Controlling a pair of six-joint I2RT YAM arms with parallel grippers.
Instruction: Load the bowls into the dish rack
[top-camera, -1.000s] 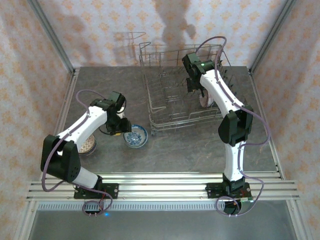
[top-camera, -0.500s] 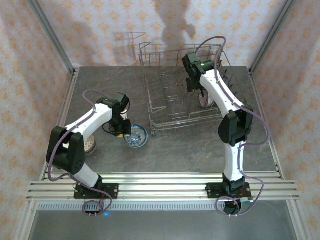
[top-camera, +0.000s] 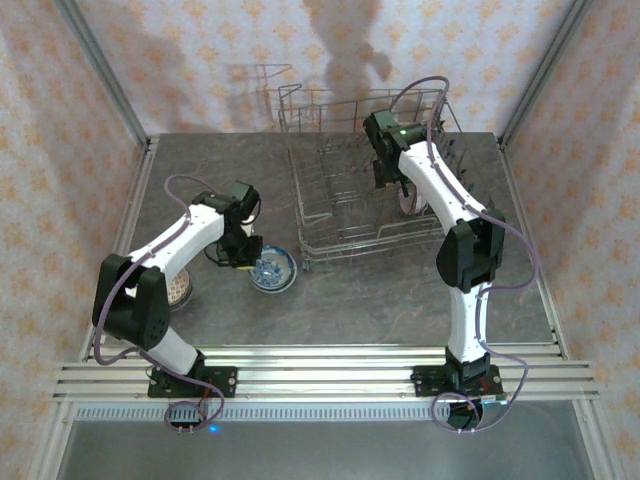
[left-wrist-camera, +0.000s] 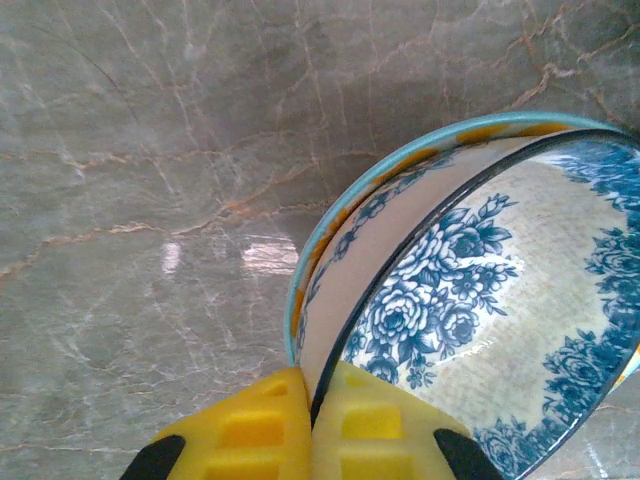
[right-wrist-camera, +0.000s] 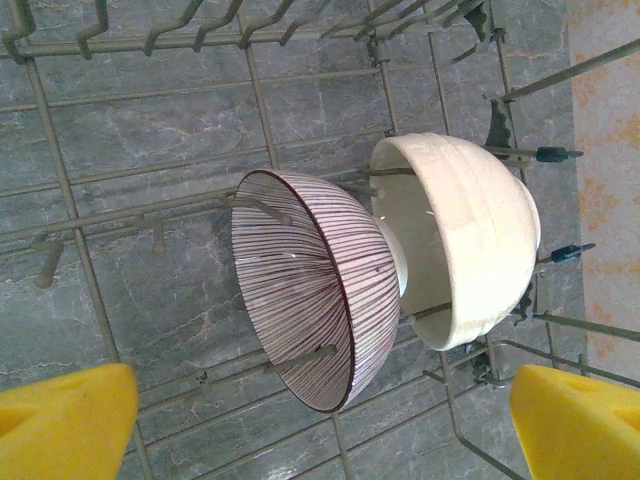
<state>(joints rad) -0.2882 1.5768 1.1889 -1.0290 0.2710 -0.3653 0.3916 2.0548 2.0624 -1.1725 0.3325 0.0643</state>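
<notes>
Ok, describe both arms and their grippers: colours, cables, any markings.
Both the left arm and right arm have white tubular links with black joints and black bases, each trailed by a looping greyish-purple cable. A small green light glows near the right arm's wrist. The left gripper and right gripper carry bright yellow, blocky finger pads.

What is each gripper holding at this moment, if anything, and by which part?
The left gripper pinches the blue floral bowl by its rim, one finger inside, one outside. The right gripper is open, holding nothing.
</notes>
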